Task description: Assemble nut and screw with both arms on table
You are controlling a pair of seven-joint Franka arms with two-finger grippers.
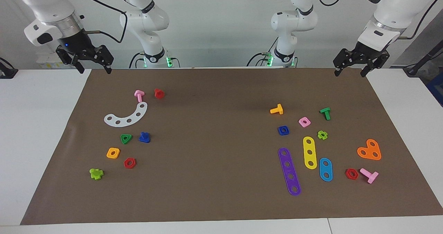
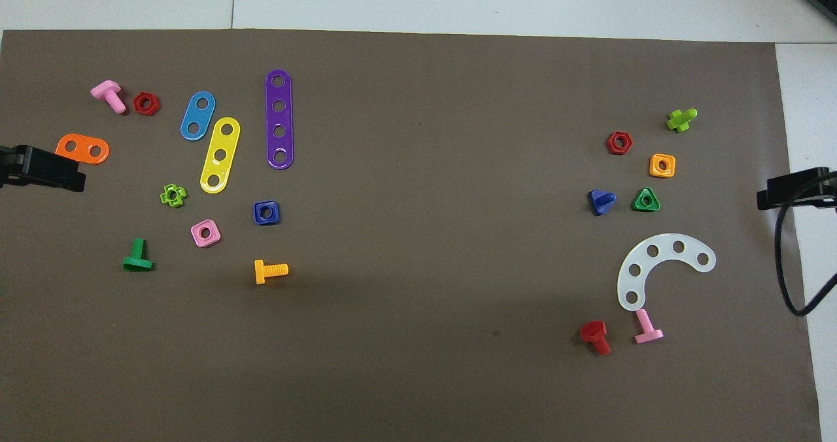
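The blue square nut (image 1: pixel 283 130) lies flat on the brown mat (image 1: pixel 214 130) toward the left arm's end; it also shows in the overhead view (image 2: pixel 266 212). The dark-blue screw (image 1: pixel 144 137) lies toward the right arm's end beside a green triangular nut (image 1: pixel 126 138); it also shows in the overhead view (image 2: pixel 601 201). My left gripper (image 1: pixel 349 73) hangs open and empty over the mat's edge at its own end. My right gripper (image 1: pixel 95 69) hangs open and empty over the mat's edge at its end. Both arms wait, far from the nut and the screw.
Around the nut lie an orange bolt (image 1: pixel 277 109), a pink square nut (image 1: pixel 304 122), and yellow (image 1: pixel 310 152) and purple (image 1: pixel 289 171) hole strips. Near the screw lie an orange square nut (image 1: pixel 113 153), a red hex nut (image 1: pixel 129 163) and a white curved strip (image 1: pixel 126 116).
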